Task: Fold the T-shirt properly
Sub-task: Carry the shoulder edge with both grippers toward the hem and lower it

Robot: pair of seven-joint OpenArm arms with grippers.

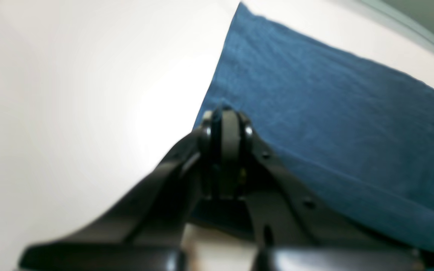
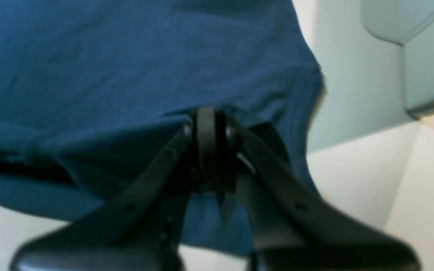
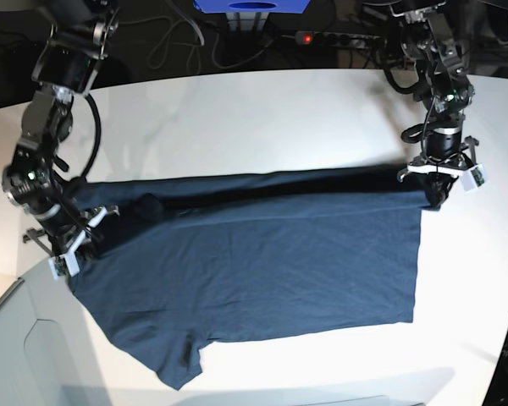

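Note:
The dark navy T-shirt [image 3: 262, 262] lies spread across the white table [image 3: 279, 110], with one sleeve [image 3: 182, 359] pointing toward the front edge. Its far edge is raised into a long fold between the two grippers. At the right end of that fold my left gripper [image 3: 438, 193] is shut on the shirt's corner; the left wrist view shows the tips [image 1: 226, 116] pinching the T-shirt [image 1: 333, 113] at its edge. At the left end my right gripper [image 3: 83, 239] is shut on the cloth near the shoulder, and in the right wrist view its tips [image 2: 207, 116] clamp bunched T-shirt [image 2: 126, 67] fabric.
A power strip [image 3: 330, 38] with a red light, cables and a blue object [image 3: 254, 4] lie beyond the table's far edge. The table's front-left corner [image 3: 8, 304] is close to my right arm. Bare white tabletop surrounds the shirt.

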